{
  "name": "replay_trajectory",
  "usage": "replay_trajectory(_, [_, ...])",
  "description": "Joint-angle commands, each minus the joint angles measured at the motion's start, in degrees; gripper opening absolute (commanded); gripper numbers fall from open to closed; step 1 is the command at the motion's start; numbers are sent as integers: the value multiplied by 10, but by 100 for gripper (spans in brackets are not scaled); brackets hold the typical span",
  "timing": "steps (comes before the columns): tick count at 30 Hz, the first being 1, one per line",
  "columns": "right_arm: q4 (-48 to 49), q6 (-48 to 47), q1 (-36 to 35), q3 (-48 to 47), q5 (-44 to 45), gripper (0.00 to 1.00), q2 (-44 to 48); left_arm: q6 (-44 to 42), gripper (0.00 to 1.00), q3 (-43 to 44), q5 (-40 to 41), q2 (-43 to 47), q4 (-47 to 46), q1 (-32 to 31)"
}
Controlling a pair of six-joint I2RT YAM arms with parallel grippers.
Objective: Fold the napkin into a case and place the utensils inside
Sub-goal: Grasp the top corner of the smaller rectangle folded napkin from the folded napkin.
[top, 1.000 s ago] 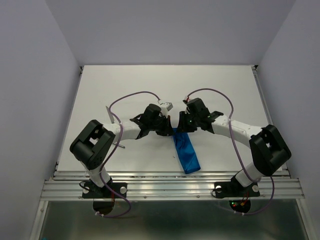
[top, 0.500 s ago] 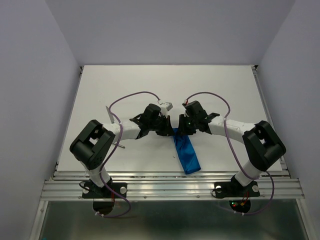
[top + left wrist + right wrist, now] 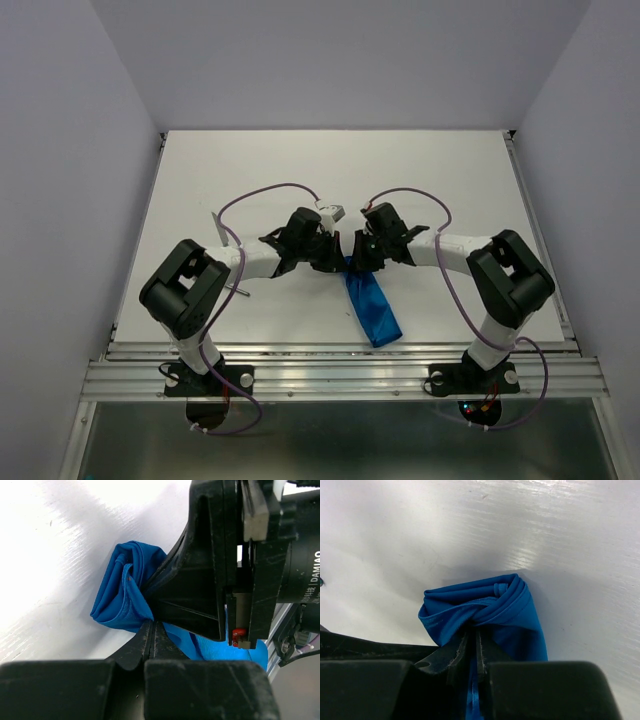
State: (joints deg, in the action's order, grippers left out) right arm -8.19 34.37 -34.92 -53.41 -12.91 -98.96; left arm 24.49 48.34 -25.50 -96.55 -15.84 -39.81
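Note:
The bright blue napkin [image 3: 372,305] lies folded into a narrow strip running from the table's middle toward the near edge. Both grippers meet at its far end. My left gripper [image 3: 340,260] is shut, its tips [image 3: 152,625] pinching the bunched edge of the napkin [image 3: 120,595]. From the opposite side, my right gripper [image 3: 360,260] is shut on the same end. Blue cloth [image 3: 495,605] shows between its fingers [image 3: 472,635]. A slim grey utensil end [image 3: 241,291] sticks out beside the left arm; another grey utensil part shows on the arm's far side.
The white table [image 3: 330,170] ends at a metal rail [image 3: 340,375] along the near edge. The right gripper's black body [image 3: 225,570] fills the left wrist view close above the cloth. Purple cables [image 3: 265,195] loop over both forearms.
My right arm has drawn its elbow in and shifted left, and its jaws have closed on the napkin's far end. The left arm and the strip have stayed put.

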Motion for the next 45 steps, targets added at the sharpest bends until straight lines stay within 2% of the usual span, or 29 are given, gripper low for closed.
replay_trajectory(1, [11, 21, 0, -16, 33, 14, -27, 0, 0, 7, -22, 25, -18, 2])
replay_trajectory(7, [37, 24, 0, 4, 30, 18, 0, 1, 0, 4, -27, 21, -21, 1])
replay_trajectory(11, [41, 20, 0, 8, 6, 27, 35, 6, 0, 3, -21, 17, -24, 2])
replay_trajectory(14, [33, 18, 0, 9, 0, 32, 71, 7, 0, 3, -20, 17, -27, 4])
replay_trajectory(20, [-11, 8, 0, 12, 16, 36, 139, 4, 0, 3, -23, 16, -27, 7])
replay_trajectory(22, [-25, 12, 0, 18, 30, 34, 149, 3, 0, 4, -25, 14, -26, 8])
replay_trajectory(26, [-30, 25, 0, 44, 73, 20, 168, 4, 0, 4, -25, 15, -26, 8])
replay_trajectory(29, [-26, 38, 0, 65, 75, 15, 164, 3, 0, 4, -25, 16, -26, 10])
replay_trajectory(34, [5, 56, 0, 93, 63, 11, 159, 1, 0, 4, -26, 15, -24, 11])
replay_trajectory(45, [68, 45, -5, 89, -16, 11, 86, 4, 0, 5, -29, 15, -26, 12])
